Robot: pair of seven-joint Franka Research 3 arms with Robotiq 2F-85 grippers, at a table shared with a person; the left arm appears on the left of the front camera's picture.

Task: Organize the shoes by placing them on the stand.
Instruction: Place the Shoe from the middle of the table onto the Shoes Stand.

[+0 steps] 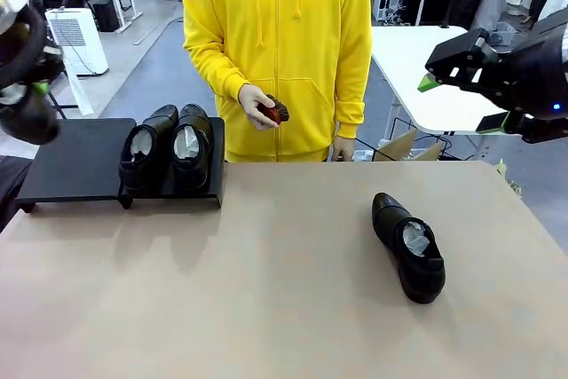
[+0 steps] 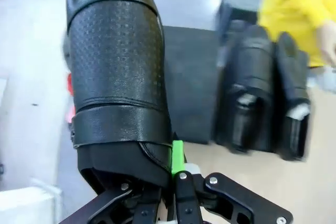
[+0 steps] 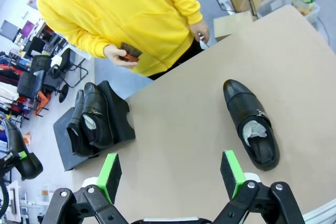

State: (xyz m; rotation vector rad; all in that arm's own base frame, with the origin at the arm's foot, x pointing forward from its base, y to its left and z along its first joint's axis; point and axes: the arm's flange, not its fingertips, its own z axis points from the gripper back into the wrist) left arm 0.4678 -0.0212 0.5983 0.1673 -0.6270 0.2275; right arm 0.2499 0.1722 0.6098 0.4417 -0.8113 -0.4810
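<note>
Shoes: paired shoes [image 1: 169,150] side by side on stand [image 1: 75,161] right end, mid-left of frame; lone shoe [image 1: 408,248] on table [image 1: 266,290], lower right; fourth shoe [image 2: 118,77] clamped in left gripper [image 2: 170,169]; right gripper [image 3: 170,170] wide open, empty

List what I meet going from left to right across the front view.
The held shoe → bare part of the stand → left shoe on stand → right shoe on stand → brush in the person's hand → lone shoe on the table.
</note>
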